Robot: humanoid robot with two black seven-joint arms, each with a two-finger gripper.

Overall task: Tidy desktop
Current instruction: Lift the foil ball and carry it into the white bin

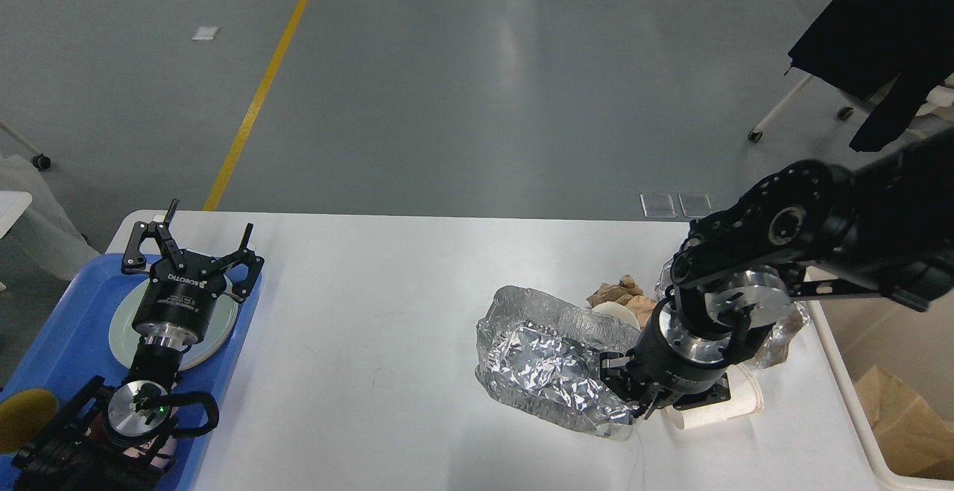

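Right gripper (647, 401) sat low at foil (544, 360), 4 o'clock on desktop (373, 327); closed on foil rim. Left gripper (195, 241) hung open, empty, over tray (74, 327) at 9 o'clock. Best keep pinching foil rim firmly, lift slow toward bin (842, 372)

Blue tray (52, 327), taken as reference, sits at far left. On it: a pale round plate (123, 327). Well right of the tray: crumpled foil container (540, 360). Just beyond that, further right: crumpled brown paper (618, 293) and a white paper cup (727, 405) lying on its side. Farthest right of the tray: cream bin (857, 409) holding brown paper (902, 413).
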